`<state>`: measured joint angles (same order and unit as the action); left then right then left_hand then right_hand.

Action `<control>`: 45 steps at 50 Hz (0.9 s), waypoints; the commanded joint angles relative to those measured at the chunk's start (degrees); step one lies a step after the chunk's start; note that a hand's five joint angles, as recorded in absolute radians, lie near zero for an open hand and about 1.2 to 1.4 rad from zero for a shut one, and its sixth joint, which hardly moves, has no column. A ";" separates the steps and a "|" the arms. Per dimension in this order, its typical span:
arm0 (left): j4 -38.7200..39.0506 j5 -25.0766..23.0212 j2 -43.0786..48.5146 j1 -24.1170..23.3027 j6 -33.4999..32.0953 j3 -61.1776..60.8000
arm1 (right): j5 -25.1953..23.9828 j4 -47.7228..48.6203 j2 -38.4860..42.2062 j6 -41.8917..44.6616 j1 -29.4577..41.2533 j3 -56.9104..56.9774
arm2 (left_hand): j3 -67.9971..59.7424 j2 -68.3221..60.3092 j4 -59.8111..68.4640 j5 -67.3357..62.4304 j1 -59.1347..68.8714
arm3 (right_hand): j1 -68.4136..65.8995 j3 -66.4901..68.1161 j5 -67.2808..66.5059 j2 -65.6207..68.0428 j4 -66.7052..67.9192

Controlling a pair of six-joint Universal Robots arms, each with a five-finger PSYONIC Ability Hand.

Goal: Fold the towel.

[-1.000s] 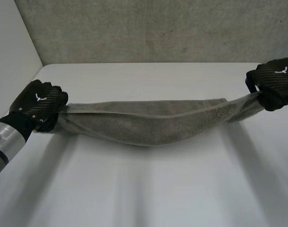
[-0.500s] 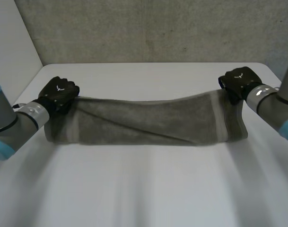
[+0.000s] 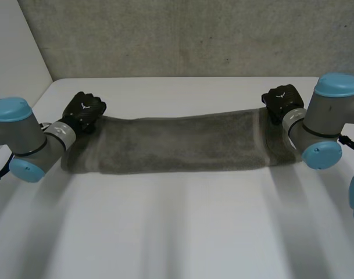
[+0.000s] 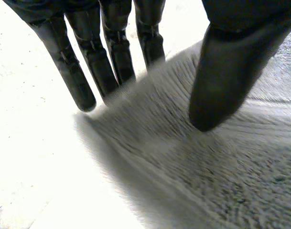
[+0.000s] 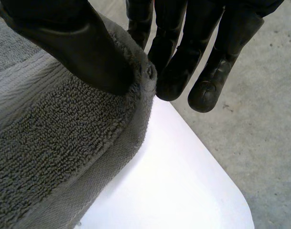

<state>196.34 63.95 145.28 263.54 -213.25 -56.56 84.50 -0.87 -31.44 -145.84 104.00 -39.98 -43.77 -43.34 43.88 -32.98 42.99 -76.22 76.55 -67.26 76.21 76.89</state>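
The left hand sat at the towel's ten o'clock corner, seen from the head camera. In its own wrist view the left hand had its fingers straight and pointing down, their tips at the towel's edge. The thumb was spread well apart from them and reached over the cloth. Nothing was pinched, and the hand was relaxed and wide.

The right hand sat at the two o'clock corner. In its wrist view the right hand had its thumb pressed on top of the towel. The fingers closed in from beyond the edge, so the corner was lifted and nipped between thumb and fingers.

The towel lay on the white table as a long, narrow folded band. Its long axis ran from nine o'clock to three o'clock, and its ends pointed towards the two arms. The left arm stood off the nine o'clock end, and the right arm overlapped the three o'clock end. The band sat on the far half of the table, towards twelve o'clock.
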 commanded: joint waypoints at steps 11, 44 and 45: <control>-0.25 1.26 -3.67 -0.75 0.12 0.14 | 5.05 -1.06 -1.68 -0.58 0.67 0.26 | 30.87 30.43 -30.98 30.07 -30.08 | 66.22 -66.55 67.26 -66.21 -66.89; 1.93 10.93 -28.65 -0.14 20.40 -33.43 | -1.70 -3.54 -22.18 -0.76 -3.71 -36.48 | 30.19 29.76 -30.30 29.40 -29.40 | 62.44 -62.78 63.48 -62.43 -63.12; 1.94 10.93 -28.65 -0.14 20.42 -33.44 | -1.71 -3.52 -22.17 -0.76 -3.72 -36.48 | 30.19 29.76 -30.30 29.40 -29.41 | 62.44 -62.77 63.47 -62.43 -63.11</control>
<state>196.71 73.92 116.02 263.16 -199.20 -88.07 84.21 -8.09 -56.02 -146.99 102.11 -74.66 -16.91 -16.73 17.22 -4.61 16.94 -13.35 14.27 -3.53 14.24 14.96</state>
